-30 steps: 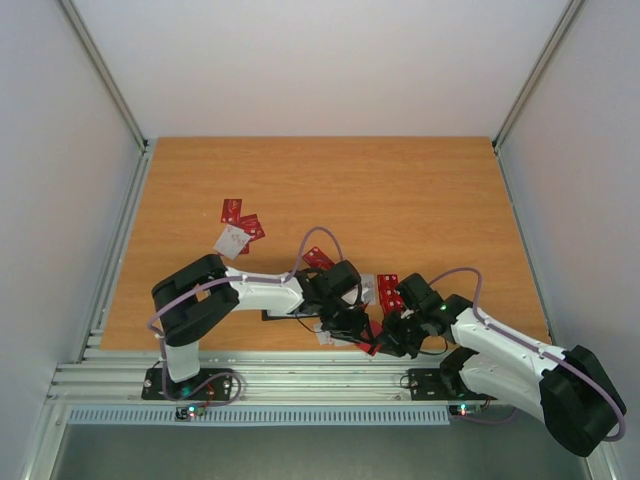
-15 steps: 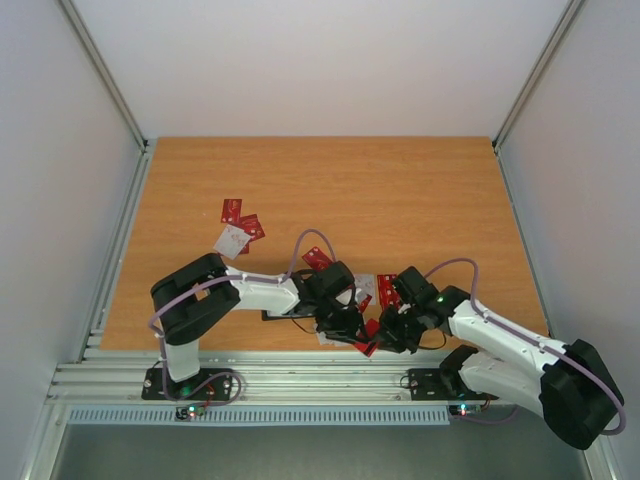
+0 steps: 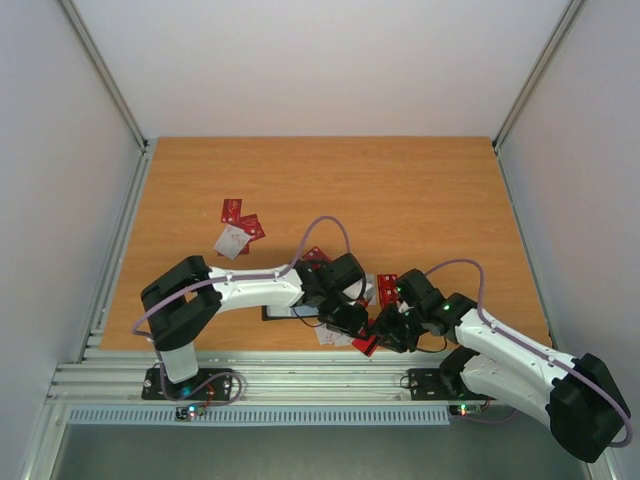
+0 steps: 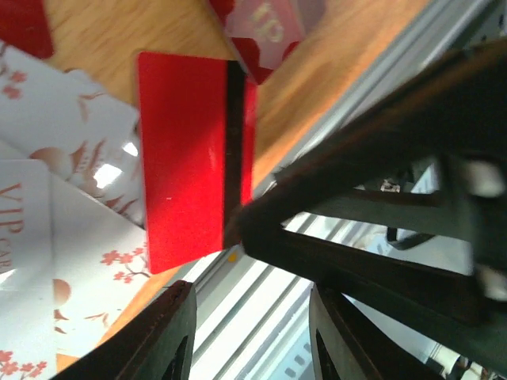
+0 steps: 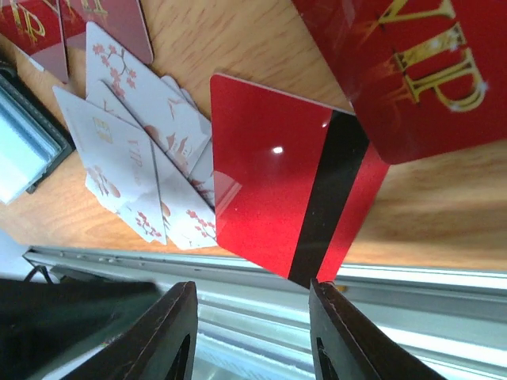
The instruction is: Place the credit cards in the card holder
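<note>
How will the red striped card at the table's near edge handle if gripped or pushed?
The red striped card looks glossy, so it would probably slide easily. It lies flat and thin, likely hard to pinch from above. One corner seems to pass the table edge, perhaps offering a grip.

Robot test cell in a lab

A wood-grain tabletop (image 3: 400,190) is boxed in on three sides by plain white panels (image 3: 320,60) set in bare aluminium struts (image 3: 105,80), like a purpose-built enclosure and not a room for living or selling. The left arm (image 3: 250,288) and right arm (image 3: 510,350), both white and black, are bolted to a slotted aluminium rail (image 3: 320,380) along the near edge. Loose purple cables (image 3: 325,232) loop over them, and small status lights (image 3: 463,408) glow at their bases.
</note>
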You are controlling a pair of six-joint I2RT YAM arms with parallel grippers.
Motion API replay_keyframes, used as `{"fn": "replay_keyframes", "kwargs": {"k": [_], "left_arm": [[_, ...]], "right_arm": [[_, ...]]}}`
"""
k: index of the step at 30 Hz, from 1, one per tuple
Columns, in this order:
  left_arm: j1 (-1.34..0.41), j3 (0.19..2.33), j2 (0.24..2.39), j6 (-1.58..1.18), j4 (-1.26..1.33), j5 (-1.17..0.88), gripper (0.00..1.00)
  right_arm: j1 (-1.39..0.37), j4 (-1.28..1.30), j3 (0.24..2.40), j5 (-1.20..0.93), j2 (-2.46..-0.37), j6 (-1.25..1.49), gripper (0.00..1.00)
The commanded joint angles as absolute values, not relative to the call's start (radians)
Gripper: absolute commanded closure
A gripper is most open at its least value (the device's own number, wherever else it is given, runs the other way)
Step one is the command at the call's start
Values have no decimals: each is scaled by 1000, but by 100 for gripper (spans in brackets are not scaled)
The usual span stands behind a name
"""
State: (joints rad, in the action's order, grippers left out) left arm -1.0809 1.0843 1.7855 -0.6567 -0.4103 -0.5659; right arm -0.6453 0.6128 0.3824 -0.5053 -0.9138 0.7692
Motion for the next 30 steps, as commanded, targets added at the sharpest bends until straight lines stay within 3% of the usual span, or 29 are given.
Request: {"fn": "replay_keyframes", "kwargs": {"k": [1,23,30], "left_arm": [[-1082,1154,1744,-548,-448,-515,59],[-1078,1320,1958,-477,-593,-384,87],[-1090,1339,2010,-467,-606,-421,88]], "right_arm": [[-654,542,364,-514,-922,772,59],[-654,509,282,-507,-924,746,58],[-654,420,243,-523,-968,757,59]]}}
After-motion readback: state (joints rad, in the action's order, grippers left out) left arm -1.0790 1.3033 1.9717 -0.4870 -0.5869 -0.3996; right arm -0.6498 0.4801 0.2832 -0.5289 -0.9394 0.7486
